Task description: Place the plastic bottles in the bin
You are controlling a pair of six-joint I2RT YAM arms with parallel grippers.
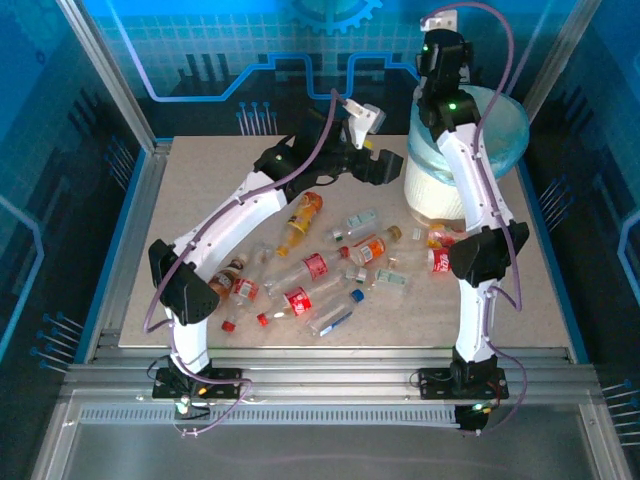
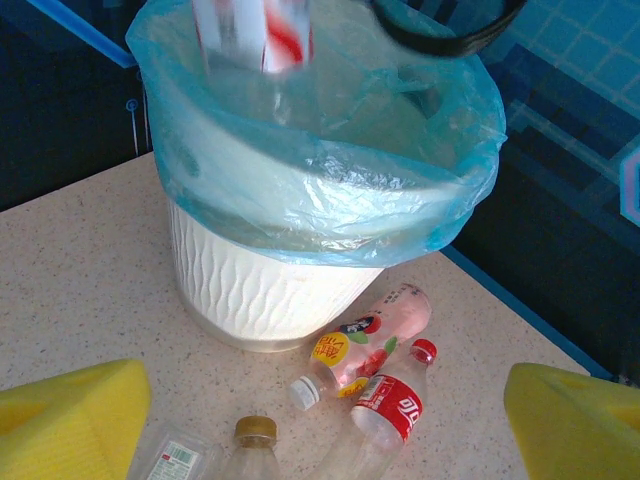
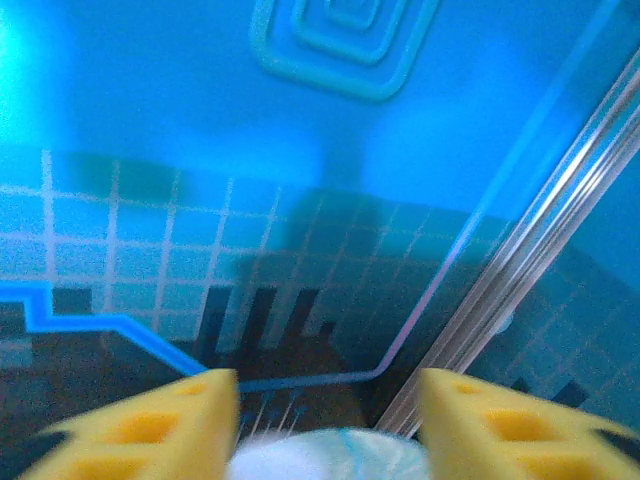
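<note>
A: Speckled beige tabletop (image 1: 545, 300), aluminium rails round it, blue panels (image 1: 250, 40) with a grid and circuit pattern behind. Where are the bottles?

B: Most of the plastic bottles (image 1: 320, 275) lie scattered across the middle of the top view, between the two arms. An orange-yellow bottle (image 1: 300, 218) sits at the cluster's upper left, and several clear ones wear red labels.

A: And the bin?

B: The bin (image 1: 428, 188) stands at the upper right of the board: white ribbed wall, light-blue bag folded over the rim. In the left wrist view a blurred bottle (image 2: 255, 35) with a red-and-white label is at the top of the frame, over the bin's mouth.

A: Any writing?

B: Nothing legible. Lower centre of the left wrist view, a pink bottle (image 2: 375, 335) lies just beside the bin's base; its label has a yellow roundel with characters too small to read. Touching it, a red-capped bottle (image 2: 392, 405) carries white script on a red label. A gold-capped bottle (image 2: 255, 432) and a barcode sticker (image 2: 175, 458) are at the bottom edge.

A: Grippers?

B: The left gripper (image 1: 393, 165) hangs just left of the bin, its yellow fingers (image 2: 70, 425) spread wide with nothing between them. The right gripper (image 3: 328, 400) is above the bin, facing the back panel. Its fingers are apart and grip nothing, with a pale blur low between them.
</note>
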